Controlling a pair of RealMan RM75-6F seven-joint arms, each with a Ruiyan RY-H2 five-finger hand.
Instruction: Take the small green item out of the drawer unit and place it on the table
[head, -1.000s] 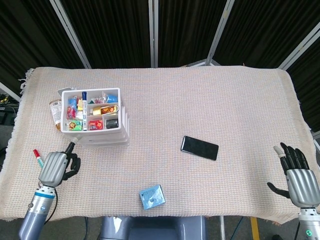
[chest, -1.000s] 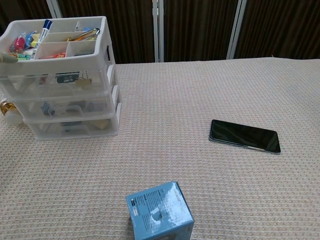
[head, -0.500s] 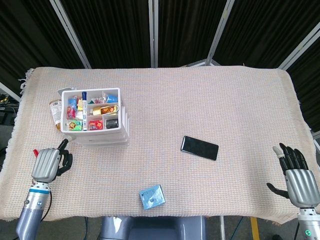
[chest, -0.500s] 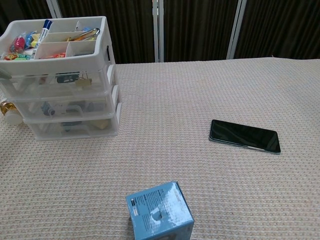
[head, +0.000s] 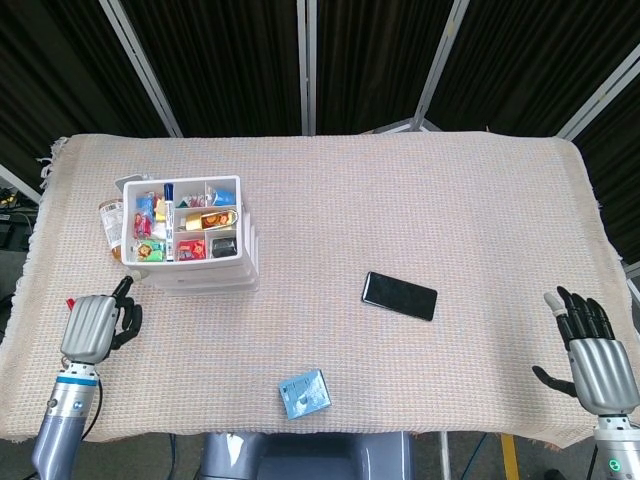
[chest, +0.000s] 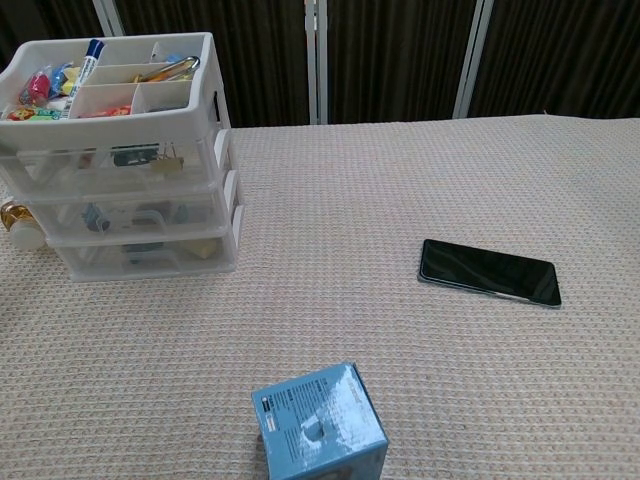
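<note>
Your left hand (head: 93, 326) sits below and left of the drawer unit (head: 193, 236), fingers curled in, nothing visibly held. Right hand (head: 592, 358) hovers far right of the unit at the table's (head: 400, 200) near edge, fingers spread, empty. Green item: a green packet (head: 147, 248) shows in the unit's top tray, front left; likely yours. Between left hand and unit, hardly any gap. Phone (head: 399, 295) and blue box (head: 304, 393) lie well right.

Looks like a robot lab or test cell: dark curtain panels (head: 240, 60) on metal frame posts (head: 308, 65) behind the table (head: 400, 200), woven beige cloth over it, staged props like the white drawer unit (chest: 130, 190).
</note>
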